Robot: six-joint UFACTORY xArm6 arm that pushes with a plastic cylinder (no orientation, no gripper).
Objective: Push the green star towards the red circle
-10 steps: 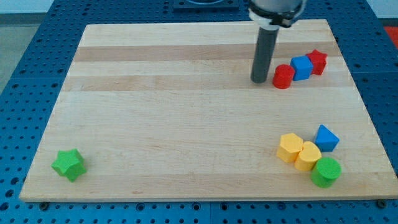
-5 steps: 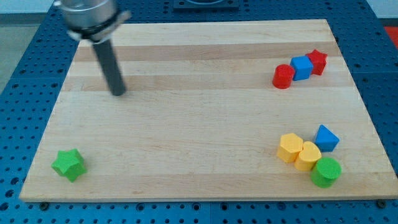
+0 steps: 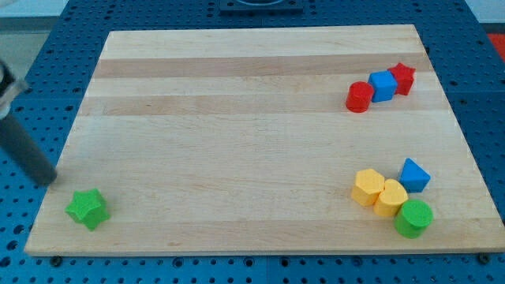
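green star (image 3: 87,208) is seen at the worktop (image 3: 237,142) bottom-left corner. red circle (image 3: 359,97) sits well apart at the view's top right, touching a blue block (image 3: 383,85). my tip (image 3: 47,181) is found just up-left of the star, apart from it; no claw is fitted.

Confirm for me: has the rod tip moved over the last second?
Yes. My tip has swept from beside the red circle across to the board's left edge, now just up-left of the green star.
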